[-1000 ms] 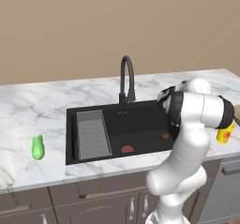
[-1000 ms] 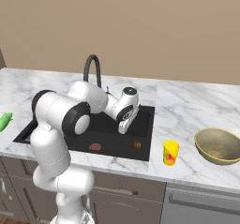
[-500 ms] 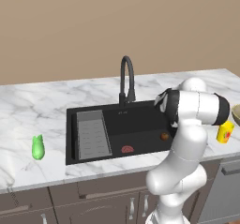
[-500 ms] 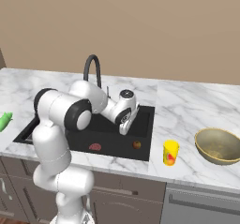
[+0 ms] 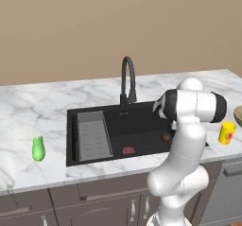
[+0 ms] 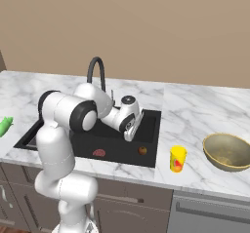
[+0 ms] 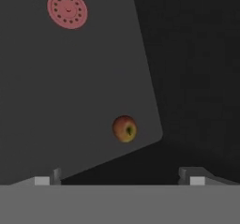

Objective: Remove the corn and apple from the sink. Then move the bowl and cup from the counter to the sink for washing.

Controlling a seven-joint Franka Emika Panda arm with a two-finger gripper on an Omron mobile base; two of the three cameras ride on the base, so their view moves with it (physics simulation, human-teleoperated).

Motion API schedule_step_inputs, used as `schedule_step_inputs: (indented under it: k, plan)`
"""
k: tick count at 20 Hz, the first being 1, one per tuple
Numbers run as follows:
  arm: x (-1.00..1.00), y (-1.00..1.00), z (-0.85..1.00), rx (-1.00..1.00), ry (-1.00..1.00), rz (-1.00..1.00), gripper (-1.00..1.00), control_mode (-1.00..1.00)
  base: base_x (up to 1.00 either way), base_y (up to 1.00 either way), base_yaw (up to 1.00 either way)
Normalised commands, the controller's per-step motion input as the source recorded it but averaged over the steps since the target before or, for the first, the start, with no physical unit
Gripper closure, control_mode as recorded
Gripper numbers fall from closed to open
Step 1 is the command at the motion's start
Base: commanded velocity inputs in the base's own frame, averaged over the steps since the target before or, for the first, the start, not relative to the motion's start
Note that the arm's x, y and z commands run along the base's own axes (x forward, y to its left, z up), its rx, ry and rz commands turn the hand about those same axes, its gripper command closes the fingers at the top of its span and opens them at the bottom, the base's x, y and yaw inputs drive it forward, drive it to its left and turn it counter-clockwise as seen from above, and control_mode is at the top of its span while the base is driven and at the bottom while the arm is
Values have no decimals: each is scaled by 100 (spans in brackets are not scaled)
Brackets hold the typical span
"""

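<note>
The apple (image 7: 124, 128) lies on the floor of the black sink (image 5: 142, 126), near its front right corner (image 6: 142, 150). My gripper (image 6: 131, 131) hangs over the right half of the basin, above the apple and clear of it. Its fingertips (image 7: 187, 174) stand wide apart with nothing between them, so it is open. The green corn (image 5: 38, 149) rests on the white marble counter (image 5: 42, 107) left of the sink. To the right of the sink stands the yellow cup (image 6: 177, 159), and the tan bowl (image 6: 227, 151) sits beyond it.
A black arched faucet (image 5: 128, 78) rises behind the basin. A ribbed grey drain rack (image 5: 93, 135) covers the sink's left part, and a flat reddish drain disc (image 7: 67, 9) lies on its floor. My white arm (image 5: 186, 144) crosses the sink's right front edge.
My hand has shifted a little to the left and slightly lower over the sink. The apple, corn, cup and bowl have stayed where they were.
</note>
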Motion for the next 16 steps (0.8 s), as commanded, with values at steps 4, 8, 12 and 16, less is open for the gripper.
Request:
schedule_step_inputs:
  k: [4,8,12,16]
  plan:
    - [14,0,-3,-2,0,0,-100,-100,0,0,0]
    - [8,-6,-8,0,0,0,-100,-100,0,0,0]
    - [12,-7,-12,0,0,0,-100,-100,0,0,0]
    - [14,-3,-14,0,0,0,-100,-100,0,0,0]
